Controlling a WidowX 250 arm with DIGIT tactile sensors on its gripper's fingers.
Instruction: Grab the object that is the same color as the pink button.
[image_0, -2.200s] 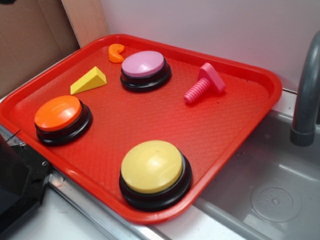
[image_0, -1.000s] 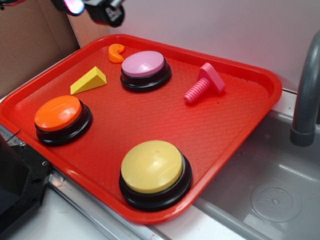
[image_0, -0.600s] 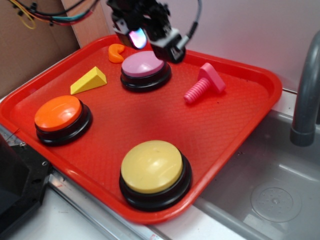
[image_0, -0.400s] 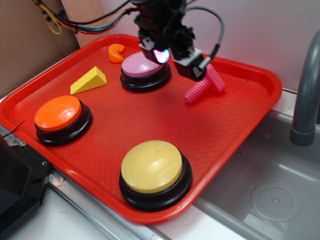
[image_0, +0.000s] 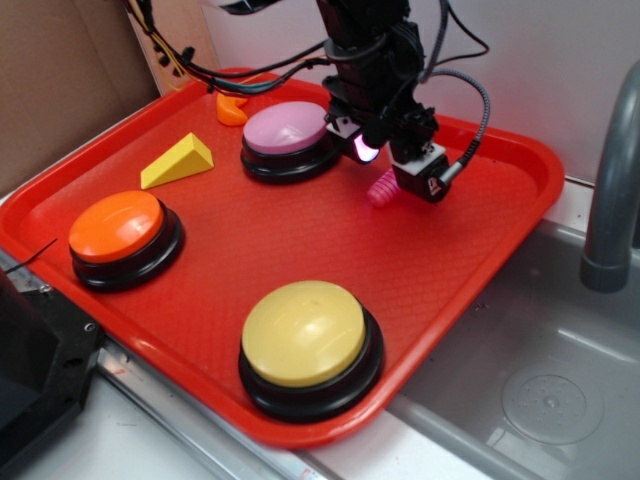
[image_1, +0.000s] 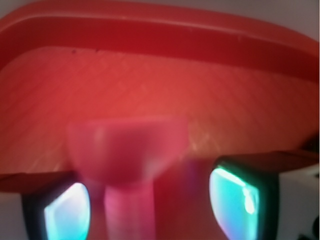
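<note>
The hot-pink bolt (image_0: 381, 190) lies on the red tray (image_0: 480, 240), right of the pink button (image_0: 287, 128). Only the end of its ribbed shaft shows below my gripper (image_0: 393, 172), which hangs low right over it. In the wrist view the bolt (image_1: 127, 150) is blurred and close, with its flat head toward the tray's far rim. Its shaft runs between my glowing pads (image_1: 65, 212). It sits near the left pad, with a gap to the right one. My gripper (image_1: 150, 206) is open and straddles the bolt.
Also on the tray are an orange-topped button (image_0: 117, 226), a larger yellow-topped button (image_0: 303, 333), a yellow wedge (image_0: 178, 160) and an orange curved piece (image_0: 230, 108). A grey sink (image_0: 540, 390) and a faucet pipe (image_0: 610, 190) lie to the right. Cables trail from the arm at the upper left.
My gripper came in from the upper left, passed over the pink button and moved right and down onto the bolt, hiding most of it. Nothing on the tray has shifted.
</note>
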